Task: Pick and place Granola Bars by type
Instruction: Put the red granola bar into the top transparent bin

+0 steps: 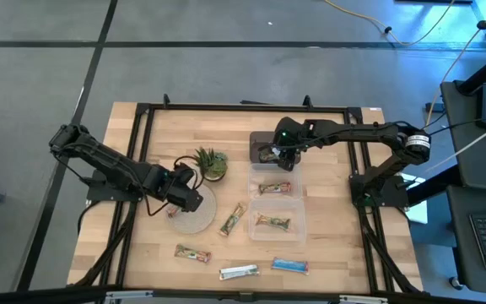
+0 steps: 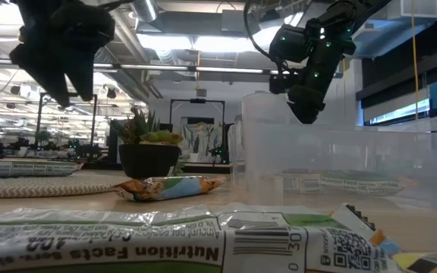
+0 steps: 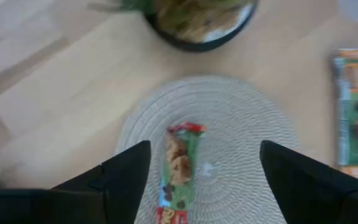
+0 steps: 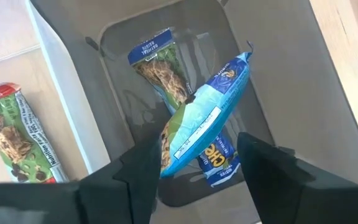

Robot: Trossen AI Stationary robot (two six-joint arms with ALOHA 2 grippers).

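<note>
Here the left hand (image 3: 201,180), spread, hangs over a granola bar (image 3: 178,171) on the woven mat (image 3: 253,130), potted plant (image 3: 197,22) close beyond.

**A:** Where does everything sit from your seat?

**B:** In my overhead view the mat (image 1: 194,211) lies left of centre, one bar (image 3: 178,168) on it, the plant (image 1: 212,163) just above it. My left gripper (image 1: 184,192) hangs over the mat.

**A:** And the bins?

**B:** Three in a column right of centre. My right gripper (image 1: 278,154) is over the top bin (image 4: 278,81), with two bars crossed inside. Three loose bars lie along the lower edge of the table (image 1: 336,253).
</note>
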